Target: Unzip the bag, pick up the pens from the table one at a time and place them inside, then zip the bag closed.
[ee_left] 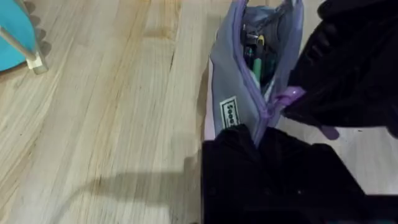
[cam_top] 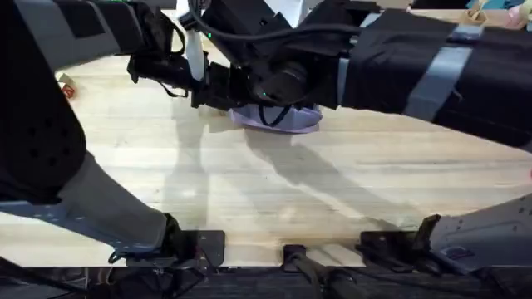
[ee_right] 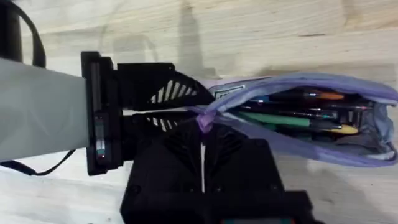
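Observation:
The lilac bag (cam_top: 291, 123) lies at the middle back of the table (cam_top: 249, 191), its zipper mostly open. Several pens (ee_right: 283, 118) lie inside it, among them a green one (ee_left: 255, 62). My left gripper (cam_top: 206, 87) is shut on the bag's (ee_left: 233, 93) end, holding the fabric (ee_right: 227, 93) by the label. At that same end, my right gripper (ee_right: 203, 140) is shut on the purple zipper pull (ee_right: 204, 121). The pull (ee_left: 289, 96) also shows in the left wrist view, held by the right gripper (ee_left: 336, 93). In the overhead view both arms hide most of the bag.
A small red and white object (cam_top: 65, 85) lies at the table's left edge. A blue thing with a pale wooden stick (ee_left: 18, 37) stands off to one side of the bag. Bare planks stretch from the bag to the front edge.

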